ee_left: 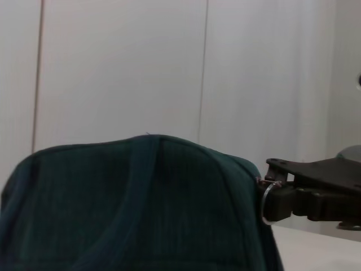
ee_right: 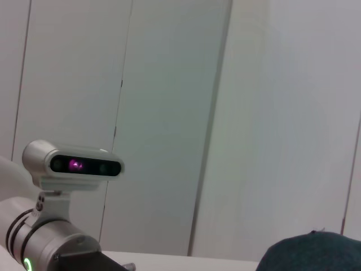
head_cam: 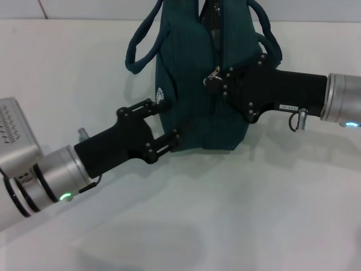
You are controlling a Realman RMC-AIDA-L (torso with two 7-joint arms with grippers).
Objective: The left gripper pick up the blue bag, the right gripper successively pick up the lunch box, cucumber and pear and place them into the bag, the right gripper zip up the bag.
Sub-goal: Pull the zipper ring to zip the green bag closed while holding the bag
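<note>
The blue bag (head_cam: 186, 68) stands at the back middle of the white table, and it also shows in the left wrist view (ee_left: 141, 209) and the right wrist view (ee_right: 316, 254). My left gripper (head_cam: 169, 120) reaches in from the lower left and is part open at the bag's near left side. My right gripper (head_cam: 221, 80) comes in from the right and is shut on the silver ring pull (ee_left: 265, 202) of the zipper, midway along the bag's top seam. The right gripper also shows in the left wrist view (ee_left: 279, 199). The lunch box, cucumber and pear are out of view.
The bag's loop handles (head_cam: 141, 45) hang out to both sides at the back. The white table (head_cam: 225, 214) stretches bare in front of the bag. A white panelled wall (ee_left: 169, 68) stands behind. The left arm's wrist camera (ee_right: 79, 165) shows in the right wrist view.
</note>
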